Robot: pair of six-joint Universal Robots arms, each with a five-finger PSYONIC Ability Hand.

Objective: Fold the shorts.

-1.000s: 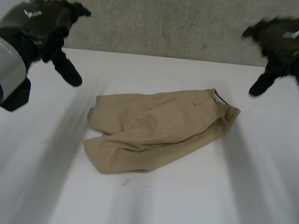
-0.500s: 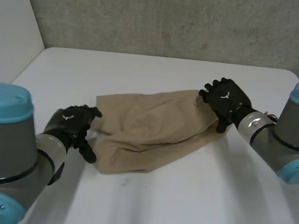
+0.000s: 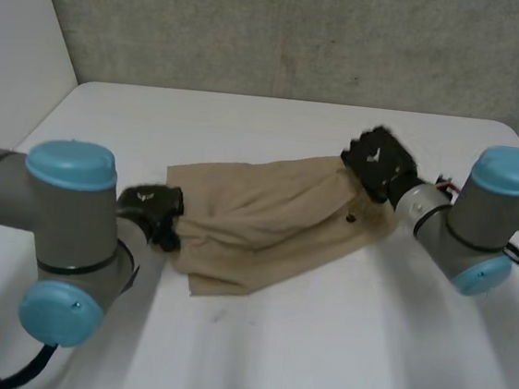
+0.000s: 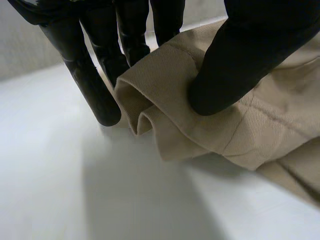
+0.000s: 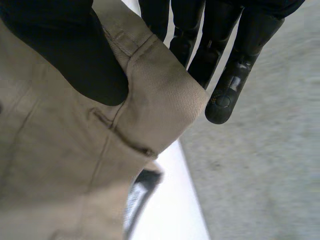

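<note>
shorts: the tan shorts (image 3: 270, 224) lie bunched on the white table (image 3: 298, 357), in the middle between the two arms.
long axis: it runs slantwise across the table, from the leg end on the left arm's side, nearer the robot, to the waist end on the right arm's side, a little farther off.
left hand: the left hand (image 3: 151, 206) is at the leg end. in its wrist view the thumb (image 4: 240, 55) presses down on the rolled hem (image 4: 150, 117) and the fingers (image 4: 95, 80) reach down just beside and behind the fold, so it is pinching the cloth.
right hand: the right hand (image 3: 381, 161) is at the waist end. in its wrist view its thumb lies on the waistband corner (image 5: 162, 92) with the fingers behind it, so it is grasping that corner, which looks raised off the table.
nearer hand: neither. each hand has its own end of the long axis, and the two hands are well apart with the shorts spanning the gap.
step in hand: probably both ends are secured in order to straighten the cloth or start a fold.
next move turns on: a fold across the long axis, which means carrying one end along that slanted line toward the other.
risk: the middle is rumpled and may double unevenly, and a pinch on a rolled hem could slip.
</note>
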